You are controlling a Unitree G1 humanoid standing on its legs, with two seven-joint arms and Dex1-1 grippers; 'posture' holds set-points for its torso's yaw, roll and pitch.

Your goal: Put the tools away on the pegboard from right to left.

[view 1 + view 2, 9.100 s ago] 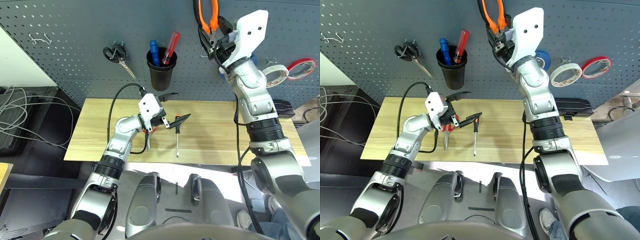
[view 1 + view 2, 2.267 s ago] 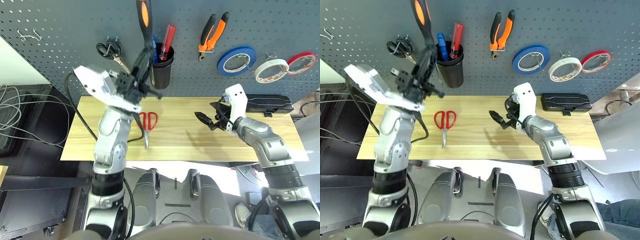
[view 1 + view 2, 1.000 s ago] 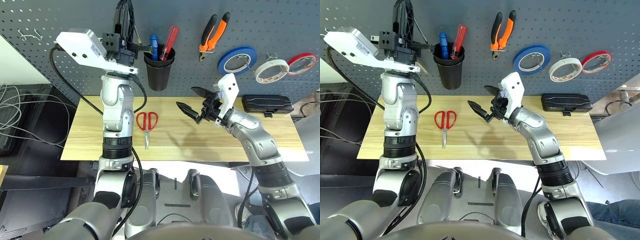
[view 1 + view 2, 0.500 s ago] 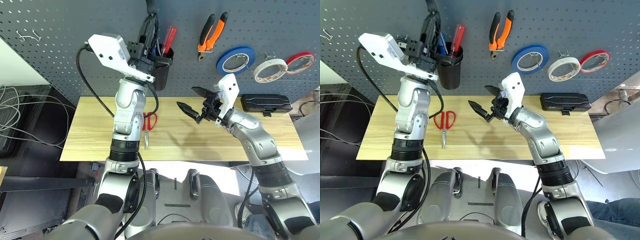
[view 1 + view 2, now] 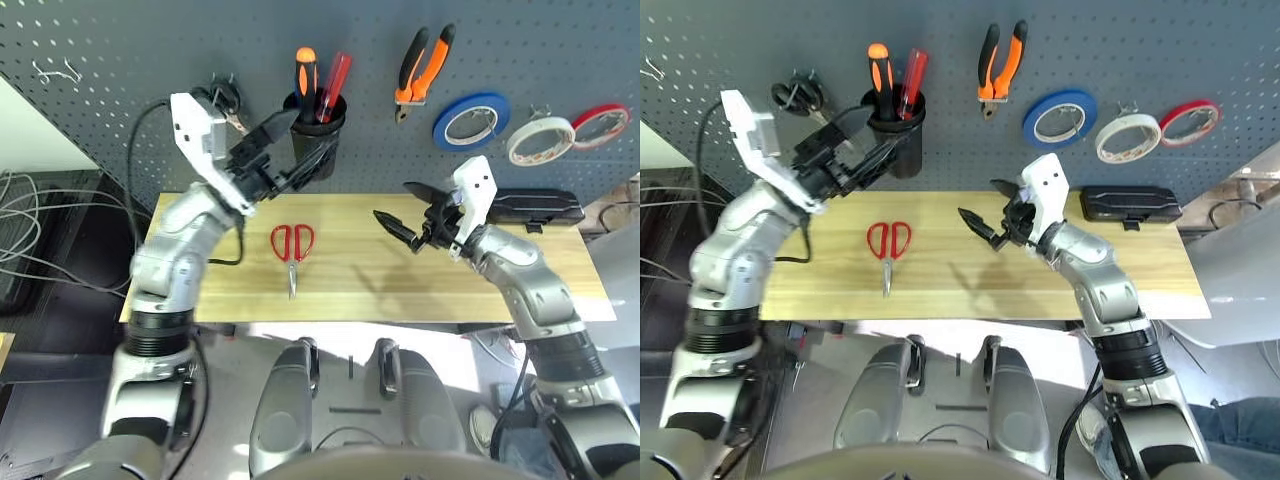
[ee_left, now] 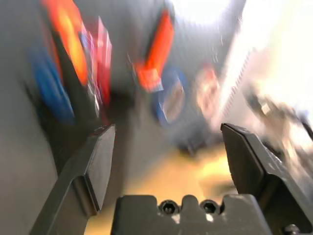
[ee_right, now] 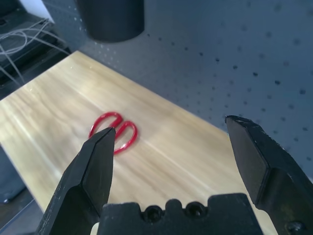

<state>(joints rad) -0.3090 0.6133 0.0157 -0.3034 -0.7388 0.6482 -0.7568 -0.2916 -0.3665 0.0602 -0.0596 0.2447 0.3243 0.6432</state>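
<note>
no readable writing anywhere. left gripper (image 5: 290, 140) spread, empty, beside black cup (image 5: 318, 150); orange-and-black screwdriver (image 5: 306, 80) shaft hidden inside. right gripper (image 5: 408, 207) spread above table (image 5: 350, 280); red-handled scissors (image 5: 291, 248) lying flat.

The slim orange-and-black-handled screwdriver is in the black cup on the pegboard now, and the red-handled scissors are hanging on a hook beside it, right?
Not quite. The slim orange-and-black-handled screwdriver does stand in the black cup on the pegboard, but the red-handled scissors are not on a hook: the left eye view shows them lying flat on the wooden table, between the two open grippers.
</note>
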